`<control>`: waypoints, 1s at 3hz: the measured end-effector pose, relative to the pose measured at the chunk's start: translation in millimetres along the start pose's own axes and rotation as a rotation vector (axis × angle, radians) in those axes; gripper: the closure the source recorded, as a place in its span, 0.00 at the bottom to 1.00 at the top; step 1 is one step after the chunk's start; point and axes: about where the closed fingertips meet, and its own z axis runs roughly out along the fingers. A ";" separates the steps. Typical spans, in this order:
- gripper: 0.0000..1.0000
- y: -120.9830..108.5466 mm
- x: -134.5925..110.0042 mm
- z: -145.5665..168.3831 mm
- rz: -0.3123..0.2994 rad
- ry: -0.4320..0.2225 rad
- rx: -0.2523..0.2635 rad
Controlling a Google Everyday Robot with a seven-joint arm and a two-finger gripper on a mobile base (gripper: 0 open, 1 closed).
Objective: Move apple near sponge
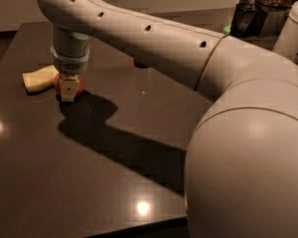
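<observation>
The red-orange apple sits at table level right beside the pale yellow sponge, at the left of the dark table. My gripper comes straight down over the apple. Its near cream finger covers the apple's front, so red shows on both sides of it. The far finger is hidden behind the apple. The gripper looks shut on the apple. The sponge lies flat, just left of the gripper, touching or almost touching the apple.
A red can stands further back, mostly hidden behind my arm. A dark container and a white tub stand at the back right. My arm's big elbow fills the right foreground. The table's front edge is near.
</observation>
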 end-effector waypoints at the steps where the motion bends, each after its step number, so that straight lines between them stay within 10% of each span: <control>1: 0.12 0.8 -0.1 1.7 -0.001 0.001 -0.003; 3: 0.00 1.1 -0.7 2.0 -0.002 0.002 -0.006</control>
